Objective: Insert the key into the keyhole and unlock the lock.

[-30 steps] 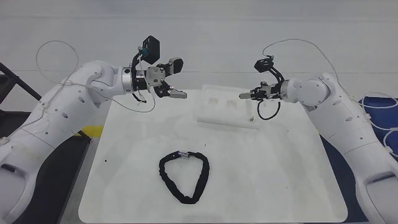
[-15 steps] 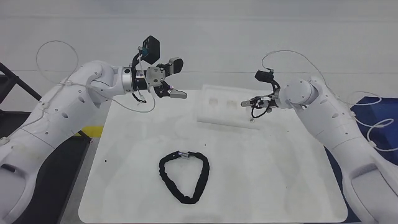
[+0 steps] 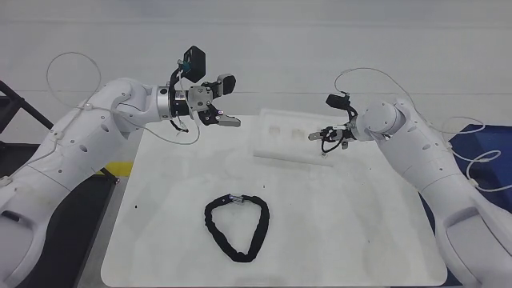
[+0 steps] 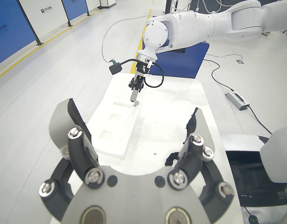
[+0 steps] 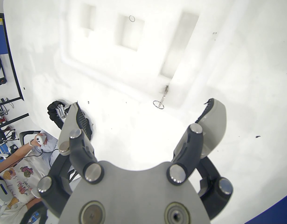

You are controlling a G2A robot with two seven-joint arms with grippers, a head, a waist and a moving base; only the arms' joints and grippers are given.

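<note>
Key point(image 5: 161, 99), small & faint, is seen at foam tray point(image 5: 106, 71) edge just ahead of splayed R gripper point(image 5: 143, 103), chain lock point(image 5: 55, 111) is part-hidden by its finger, and L gripper point(image 3: 232, 102), likewise splayed, is seen near table point(image 3: 360, 232) far corner.

The key point(image 5: 162, 97) is bare metal, the tray point(image 3: 284, 150) matt white foam.
</note>
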